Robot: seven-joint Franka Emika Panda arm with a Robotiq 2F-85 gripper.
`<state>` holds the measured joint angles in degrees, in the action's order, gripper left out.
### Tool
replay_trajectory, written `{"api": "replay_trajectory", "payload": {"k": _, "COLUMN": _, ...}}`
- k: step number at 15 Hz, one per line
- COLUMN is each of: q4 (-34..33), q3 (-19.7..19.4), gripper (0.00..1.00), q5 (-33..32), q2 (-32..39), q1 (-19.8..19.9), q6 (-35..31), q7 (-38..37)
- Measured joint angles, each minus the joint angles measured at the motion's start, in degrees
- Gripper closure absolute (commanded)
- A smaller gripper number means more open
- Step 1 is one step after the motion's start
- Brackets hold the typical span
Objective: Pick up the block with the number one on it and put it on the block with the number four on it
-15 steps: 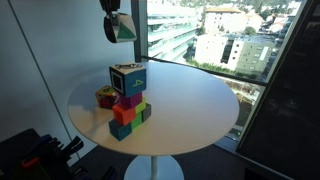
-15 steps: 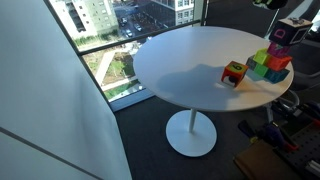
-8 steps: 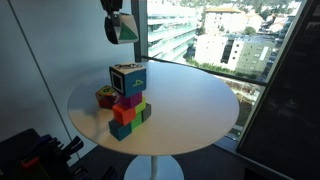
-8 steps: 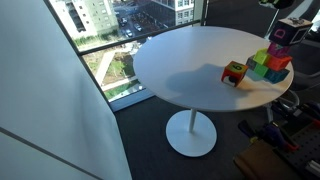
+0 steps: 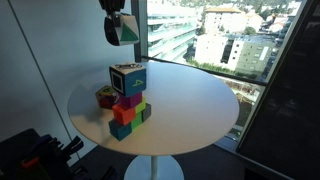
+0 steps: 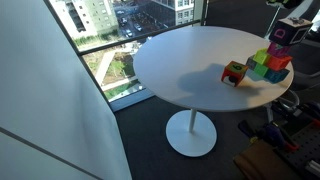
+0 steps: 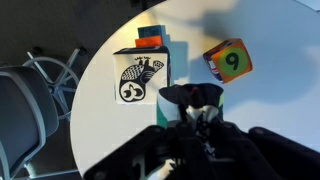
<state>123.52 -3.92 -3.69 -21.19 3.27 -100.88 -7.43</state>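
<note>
We see the gripper (image 5: 119, 30) grasping the block with the number one (image 5: 128, 31) — high above the block with the number four (image 5: 128, 77), near the table (image 5: 190, 100) edge.

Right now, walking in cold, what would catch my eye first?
A stack of colourful blocks stands near the edge of the round white table, topped by a blue-framed cube. Up above it, the tool hangs shut on a green-edged cube, with city buildings outside.
</note>
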Motion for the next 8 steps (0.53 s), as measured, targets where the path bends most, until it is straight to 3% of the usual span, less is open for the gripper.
{"api": "replay_trajectory", "payload": {"k": 1, "q4": 0.22, "q3": -0.22, "gripper": 0.81, "q5": 0.00, "q2": -0.14, "q1": 0.02, "q6": 0.00, "q7": 0.40}}
{"api": "replay_trajectory", "payload": {"k": 8, "q4": 0.82, "q3": -0.33, "gripper": 0.81, "q5": 0.00, "q2": -0.42, "q1": 0.04, "q6": -0.07, "q7": 0.81}}
